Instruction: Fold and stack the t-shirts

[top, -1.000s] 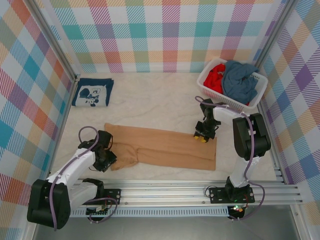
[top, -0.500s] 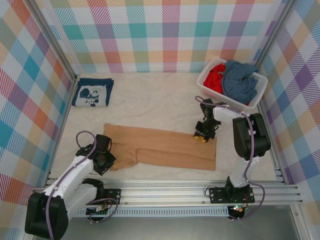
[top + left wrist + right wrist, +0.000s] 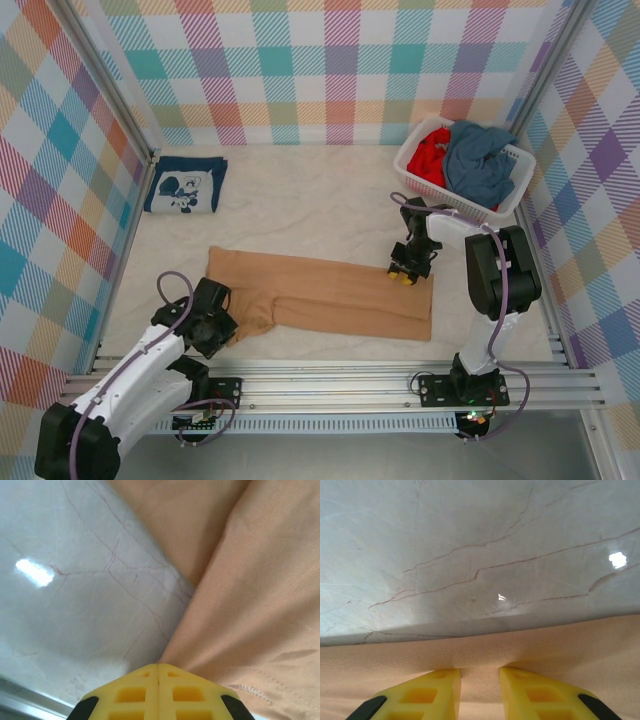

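A tan t-shirt (image 3: 330, 295) lies folded into a long strip across the middle of the table. My left gripper (image 3: 228, 325) is at its near left corner. In the left wrist view the yellow fingers of that gripper (image 3: 159, 666) are shut, with the tan fabric (image 3: 260, 590) drawn to a point at their tips. My right gripper (image 3: 405, 275) points down on the strip's far right edge; its jaws (image 3: 480, 672) stand a little apart with a pucker of tan cloth (image 3: 560, 640) gathered between them. A folded navy t-shirt (image 3: 185, 185) with a white graphic lies at the back left.
A white slatted basket (image 3: 415, 175) at the back right holds a red tee (image 3: 430, 155) and a grey-blue tee (image 3: 478, 165). Bare marble tabletop (image 3: 310, 205) stretches between the navy shirt and the basket. A metal rail (image 3: 350, 385) runs along the near edge.
My left gripper has shut on the tan shirt's near left corner, and the left arm has drawn back toward the near edge. The right arm has not moved.
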`<action>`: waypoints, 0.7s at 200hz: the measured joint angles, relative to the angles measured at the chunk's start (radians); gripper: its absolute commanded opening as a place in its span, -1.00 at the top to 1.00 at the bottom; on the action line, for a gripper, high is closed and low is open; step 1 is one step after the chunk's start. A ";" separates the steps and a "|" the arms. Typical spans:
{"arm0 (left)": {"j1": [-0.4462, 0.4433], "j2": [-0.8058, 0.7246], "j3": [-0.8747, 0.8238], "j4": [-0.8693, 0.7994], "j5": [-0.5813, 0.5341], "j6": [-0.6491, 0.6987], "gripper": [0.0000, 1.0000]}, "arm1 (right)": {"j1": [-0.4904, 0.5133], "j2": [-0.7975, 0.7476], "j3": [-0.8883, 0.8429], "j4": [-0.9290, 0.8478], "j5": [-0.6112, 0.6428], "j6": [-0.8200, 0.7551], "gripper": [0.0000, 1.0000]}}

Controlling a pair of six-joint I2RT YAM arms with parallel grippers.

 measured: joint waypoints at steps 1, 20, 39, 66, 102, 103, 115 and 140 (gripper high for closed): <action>-0.003 0.000 0.001 -0.002 -0.003 0.000 1.00 | 0.000 0.000 0.000 0.000 0.000 0.000 0.44; -0.063 0.010 0.034 -0.039 -0.045 -0.035 1.00 | 0.000 0.001 0.002 -0.001 0.000 0.000 0.44; -0.091 0.022 0.052 -0.054 -0.078 -0.066 1.00 | 0.000 0.002 0.002 -0.002 0.000 0.000 0.44; -0.095 0.056 0.053 -0.069 -0.109 -0.084 1.00 | 0.000 0.003 0.002 -0.002 -0.002 0.000 0.44; -0.095 0.112 0.066 -0.079 -0.135 -0.090 0.27 | 0.000 0.003 0.005 -0.005 -0.002 0.000 0.45; -0.095 0.115 0.068 -0.080 -0.137 -0.089 0.26 | 0.000 0.003 0.005 -0.005 -0.002 0.000 0.45; -0.095 0.131 0.093 -0.098 -0.162 -0.079 0.19 | 0.000 0.003 0.005 -0.005 -0.002 0.000 0.45; -0.067 0.134 0.140 -0.075 -0.199 -0.035 0.14 | 0.000 0.003 0.005 -0.005 -0.002 0.000 0.45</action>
